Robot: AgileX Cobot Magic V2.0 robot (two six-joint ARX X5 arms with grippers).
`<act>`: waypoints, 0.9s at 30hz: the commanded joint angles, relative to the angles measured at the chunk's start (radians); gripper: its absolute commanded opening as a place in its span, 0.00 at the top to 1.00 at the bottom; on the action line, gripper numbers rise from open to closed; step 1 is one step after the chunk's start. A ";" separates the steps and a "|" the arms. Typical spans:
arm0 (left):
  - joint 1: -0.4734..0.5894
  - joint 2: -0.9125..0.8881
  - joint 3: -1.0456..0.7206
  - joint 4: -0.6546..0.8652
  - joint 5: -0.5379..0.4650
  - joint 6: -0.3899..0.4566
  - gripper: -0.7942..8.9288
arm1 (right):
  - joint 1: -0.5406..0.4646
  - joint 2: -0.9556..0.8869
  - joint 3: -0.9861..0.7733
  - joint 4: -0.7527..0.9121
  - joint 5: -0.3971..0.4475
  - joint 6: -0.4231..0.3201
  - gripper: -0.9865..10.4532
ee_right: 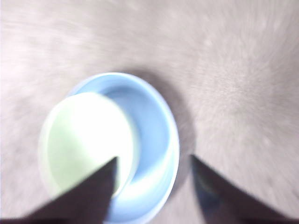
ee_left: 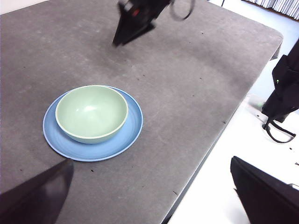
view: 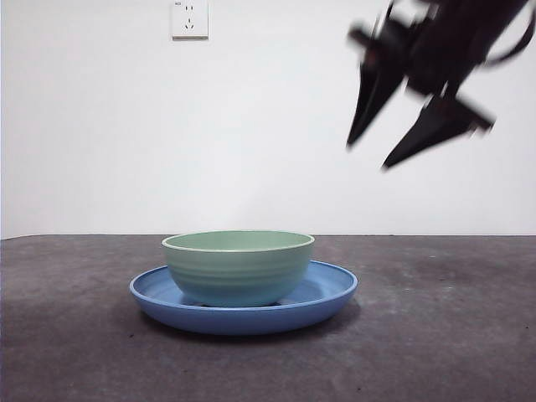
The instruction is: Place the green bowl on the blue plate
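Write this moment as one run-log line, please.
green bowl: on blue plate | right gripper: open, empty, above | left gripper: open, aside

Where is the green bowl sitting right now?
The green bowl stands upright on the blue plate, near its centre in the front view; the open right gripper hangs above, off to the right.

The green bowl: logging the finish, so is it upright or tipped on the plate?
Upright. The green bowl sits in the blue plate, its rim level and its opening facing up.
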 commanded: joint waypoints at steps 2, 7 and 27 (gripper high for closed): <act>-0.007 0.002 0.011 0.011 0.000 -0.002 0.25 | 0.009 -0.132 0.016 -0.100 0.008 -0.077 0.55; -0.007 0.002 0.011 0.011 0.000 -0.002 0.25 | 0.010 -0.337 0.016 -0.283 0.033 -0.158 0.52; -0.007 0.002 0.011 0.014 0.000 -0.003 0.25 | 0.049 -0.999 -0.203 -0.481 0.047 -0.301 0.43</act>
